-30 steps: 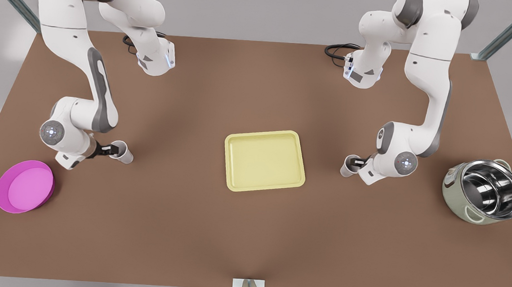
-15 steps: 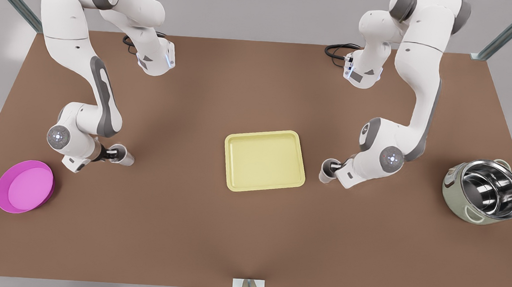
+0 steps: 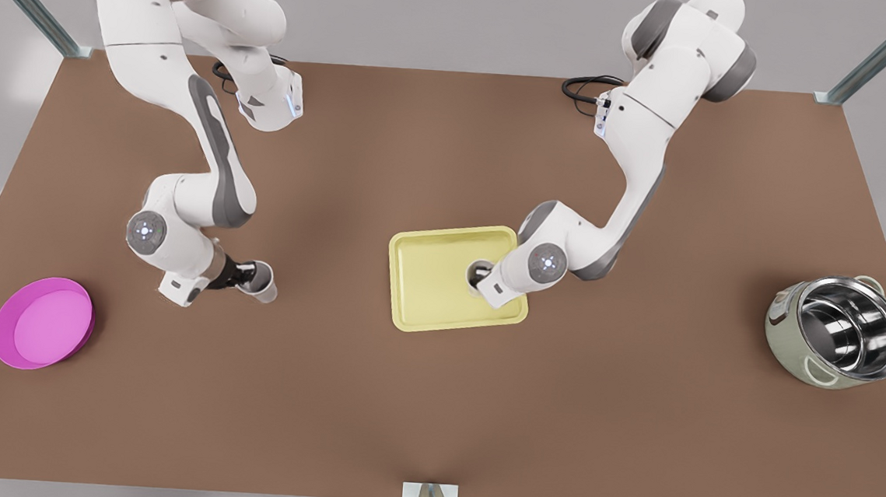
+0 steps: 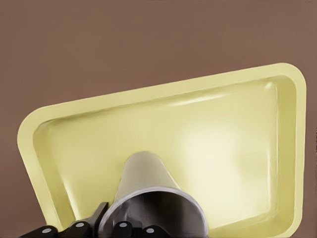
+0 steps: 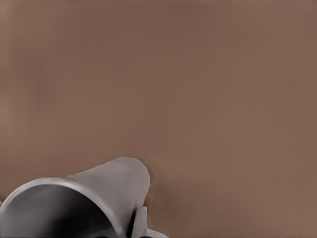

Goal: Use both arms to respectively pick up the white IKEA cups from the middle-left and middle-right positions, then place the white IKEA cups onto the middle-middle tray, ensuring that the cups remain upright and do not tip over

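left gripper (image 3: 485,281): over the tray (image 3: 427,310), at the front view's right; fingers (image 4: 79,228) clamped on the rim of a white cup (image 4: 148,198) — one finger seems inside the rim, one outside
left cup: also seen in the front view (image 3: 479,271), mouth up, above the tray floor toward its right half; contact with the floor can't be told
tray: pale yellow, low rim, mid-table; the half toward the front view's left is bare (plenty of floor there)
right gripper (image 3: 242,275): at the front view's left, over brown table (image 3: 432,404), well apart from the tray; fingers (image 5: 141,223) closed on the wall of the second white cup (image 3: 263,283)
right cup: in the right wrist view (image 5: 84,203) the grey inside shows, bare table beyond it; whether it rests on the table can't be told
edges: left cup sits inside the tray rim, nearer the right edge than the left
open room: clear brown surface between the right cup and the tray — nothing in that lane
other: magenta plate (image 3: 44,323) near the front-left corner, steel pot (image 3: 839,332) at far right, both well apart from the cups
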